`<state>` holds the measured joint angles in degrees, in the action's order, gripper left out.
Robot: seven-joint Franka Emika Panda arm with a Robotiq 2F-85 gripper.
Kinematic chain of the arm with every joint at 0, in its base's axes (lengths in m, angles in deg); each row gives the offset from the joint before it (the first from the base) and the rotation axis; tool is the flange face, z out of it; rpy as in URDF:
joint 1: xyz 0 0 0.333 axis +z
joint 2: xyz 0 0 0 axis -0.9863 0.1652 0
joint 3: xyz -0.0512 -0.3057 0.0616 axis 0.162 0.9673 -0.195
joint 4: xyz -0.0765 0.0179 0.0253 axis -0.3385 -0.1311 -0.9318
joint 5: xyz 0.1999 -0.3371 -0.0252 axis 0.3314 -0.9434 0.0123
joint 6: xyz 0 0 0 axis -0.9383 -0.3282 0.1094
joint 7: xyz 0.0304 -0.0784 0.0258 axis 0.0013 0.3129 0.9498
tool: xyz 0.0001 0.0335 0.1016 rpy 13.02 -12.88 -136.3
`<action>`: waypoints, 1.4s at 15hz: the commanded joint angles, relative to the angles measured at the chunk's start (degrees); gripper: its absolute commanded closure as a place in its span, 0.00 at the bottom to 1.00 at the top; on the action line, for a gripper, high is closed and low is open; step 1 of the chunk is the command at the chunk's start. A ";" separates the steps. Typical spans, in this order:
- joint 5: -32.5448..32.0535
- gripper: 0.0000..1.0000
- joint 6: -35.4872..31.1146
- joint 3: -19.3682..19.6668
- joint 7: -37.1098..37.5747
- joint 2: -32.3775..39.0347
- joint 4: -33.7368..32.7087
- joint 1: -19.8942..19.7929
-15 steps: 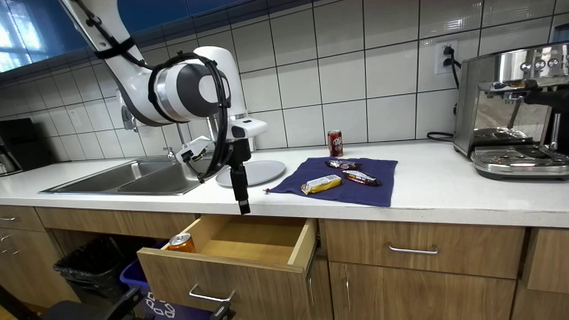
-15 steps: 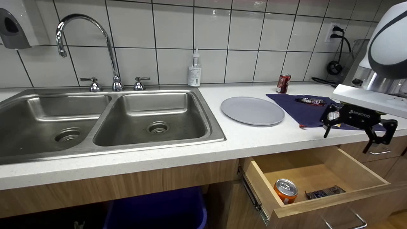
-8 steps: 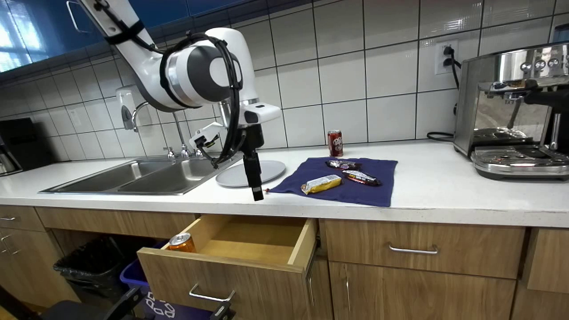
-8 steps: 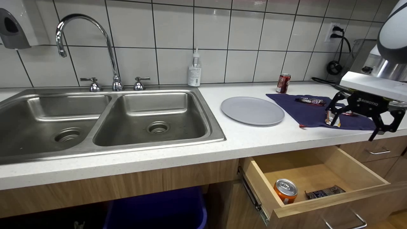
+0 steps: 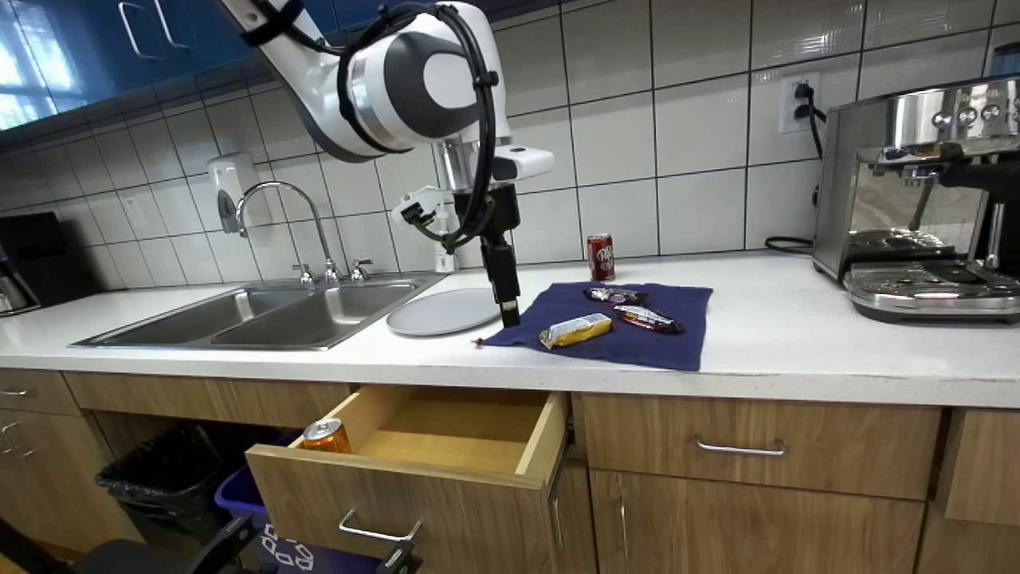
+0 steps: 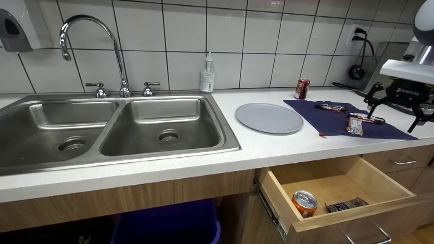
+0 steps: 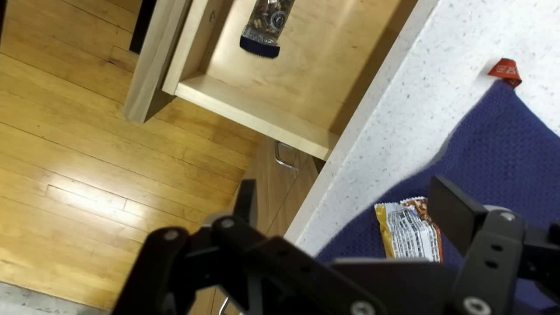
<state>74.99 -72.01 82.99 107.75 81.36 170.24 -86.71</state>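
Observation:
My gripper [image 5: 510,313] is open and empty in the air above the counter's front part, by the left edge of a dark blue cloth [image 5: 661,351]. It also shows in an exterior view [image 6: 390,123] and in the wrist view [image 7: 348,203]. The nearest thing is a yellow and white wrapped bar [image 5: 576,330] lying on the cloth. In the wrist view this bar [image 7: 411,234] shows between the fingers, nearer the right one, its lower end hidden by the gripper. Two dark wrapped bars [image 5: 648,319] [image 5: 615,296] lie behind it on the cloth.
An open drawer [image 5: 398,478] below holds an orange can [image 6: 304,203] and a dark wrapped bar [image 6: 346,205]. A grey plate [image 6: 269,118], a sink [image 6: 234,145], a red can [image 5: 601,257] and a coffee machine [image 5: 916,183] stand along the counter. Bins [image 5: 175,470] stand underneath.
In an exterior view, my gripper has moved right and up, away from above the drawer, to the cloth's edge. It stays open. The bars, cans and drawer have not moved.

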 commanded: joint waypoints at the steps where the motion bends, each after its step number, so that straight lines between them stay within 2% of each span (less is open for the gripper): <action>1: 0.63 0.00 5.11 -0.06 -4.32 2.62 -6.06 -1.51; 12: 0.46 0.00 9.33 1.12 -6.31 13.86 -20.17 -1.28; 21: 1.13 0.00 12.12 1.13 -6.87 20.75 -26.61 -1.01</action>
<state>75.01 -62.91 83.95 102.82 99.80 147.20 -87.68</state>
